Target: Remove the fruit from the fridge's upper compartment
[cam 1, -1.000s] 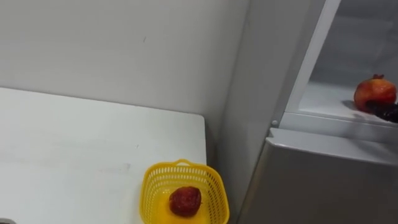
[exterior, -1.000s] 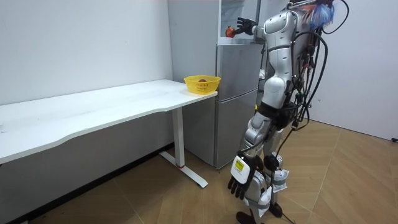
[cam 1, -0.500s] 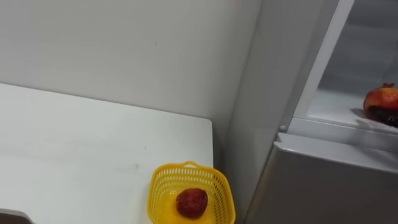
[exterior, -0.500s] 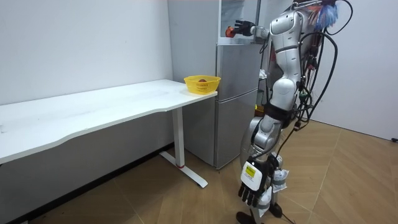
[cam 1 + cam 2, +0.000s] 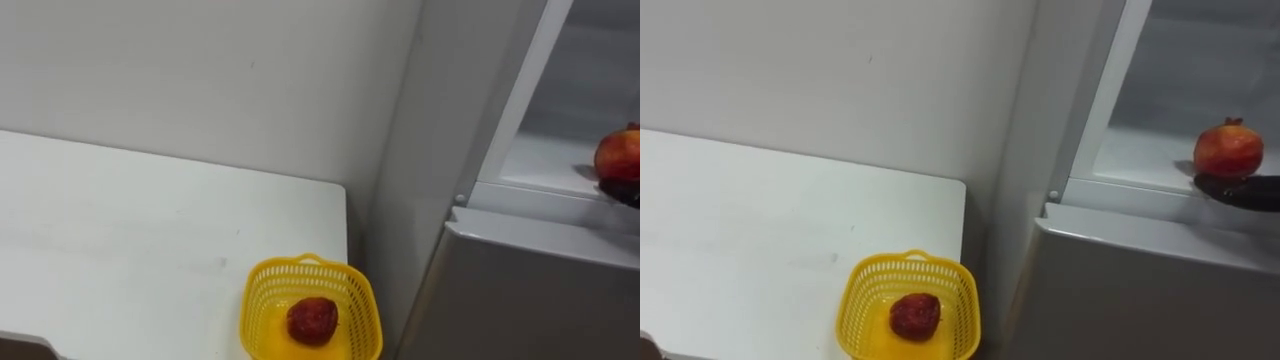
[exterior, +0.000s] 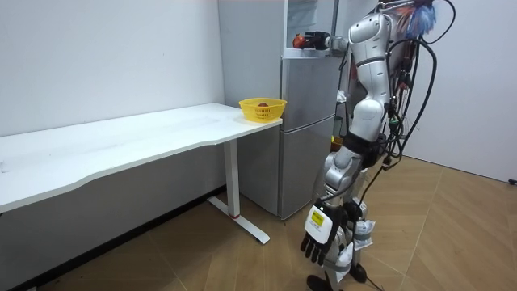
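A red pomegranate (image 5: 1229,148) stands on the white shelf (image 5: 1140,150) of the open upper fridge compartment. My right hand (image 5: 1245,192) lies just in front of and below it, dark fingers stretched out flat, not curled round the fruit. In the room view the raised right hand (image 6: 317,39) reaches into the fridge top beside the pomegranate (image 6: 300,39). My left hand (image 6: 317,242) hangs open by my leg.
A yellow basket (image 5: 310,262) with another red fruit (image 5: 312,320) in it sits at the white table's (image 5: 120,230) right end, against the fridge. The shut lower fridge door (image 5: 1140,290) is directly below the shelf. I stand on wooden floor facing the fridge.
The eye views have shifted a little. My right hand's spread fingers have come down level with the pomegranate. My hanging left hand has swung slightly. The pomegranate has stayed on the shelf.
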Controlling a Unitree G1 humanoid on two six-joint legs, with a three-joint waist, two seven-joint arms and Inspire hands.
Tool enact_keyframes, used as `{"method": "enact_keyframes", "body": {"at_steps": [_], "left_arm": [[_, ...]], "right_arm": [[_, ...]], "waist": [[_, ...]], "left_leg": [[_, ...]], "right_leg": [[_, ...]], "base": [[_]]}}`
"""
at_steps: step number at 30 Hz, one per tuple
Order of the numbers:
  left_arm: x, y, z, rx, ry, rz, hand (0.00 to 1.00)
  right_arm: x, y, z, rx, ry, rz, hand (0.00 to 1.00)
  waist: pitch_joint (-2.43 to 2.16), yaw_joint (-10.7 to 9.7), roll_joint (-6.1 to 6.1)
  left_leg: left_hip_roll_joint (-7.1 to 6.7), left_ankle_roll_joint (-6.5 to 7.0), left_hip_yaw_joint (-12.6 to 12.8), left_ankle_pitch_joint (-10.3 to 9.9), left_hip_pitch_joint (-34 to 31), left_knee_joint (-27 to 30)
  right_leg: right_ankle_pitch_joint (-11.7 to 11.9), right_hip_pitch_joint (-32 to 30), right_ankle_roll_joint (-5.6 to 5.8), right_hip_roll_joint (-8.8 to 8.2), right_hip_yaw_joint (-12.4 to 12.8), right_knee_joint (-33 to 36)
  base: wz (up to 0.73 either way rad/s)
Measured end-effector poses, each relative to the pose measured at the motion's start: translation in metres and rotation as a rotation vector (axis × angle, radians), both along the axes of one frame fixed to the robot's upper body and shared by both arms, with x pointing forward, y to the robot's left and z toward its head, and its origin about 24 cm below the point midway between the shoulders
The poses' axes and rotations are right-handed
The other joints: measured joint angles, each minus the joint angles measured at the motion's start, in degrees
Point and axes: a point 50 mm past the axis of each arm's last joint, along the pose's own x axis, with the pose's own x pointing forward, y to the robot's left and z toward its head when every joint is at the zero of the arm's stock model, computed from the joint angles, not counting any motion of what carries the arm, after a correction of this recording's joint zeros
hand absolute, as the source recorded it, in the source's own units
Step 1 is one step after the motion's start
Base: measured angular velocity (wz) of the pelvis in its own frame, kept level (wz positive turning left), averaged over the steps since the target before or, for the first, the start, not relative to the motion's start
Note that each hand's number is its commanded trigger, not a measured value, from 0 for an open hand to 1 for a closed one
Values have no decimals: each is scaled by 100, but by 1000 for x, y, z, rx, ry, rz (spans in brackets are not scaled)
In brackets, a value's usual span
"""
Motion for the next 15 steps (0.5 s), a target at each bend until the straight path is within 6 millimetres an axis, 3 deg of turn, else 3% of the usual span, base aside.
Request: {"method": "enact_keyframes", "body": {"at_steps": [8,15], "left_arm": [[-3,0,0,2,7,3,0],[-3,0,0,4,8,3,0]], "right_arm": [[2,-5,0,16,16,-25,0],[2,-6,-4,14,33,-24,0]], "waist": [[-22,15,-29],[-12,23,-22]], "left_leg": [[-1,-9,-46,12,-49,-3],[1,-12,-72,14,-53,6]], "right_leg": [[-1,-42,-3,0,-54,-2],[-1,-25,-4,-4,-64,-5]], "base": [[1],[2]]}}
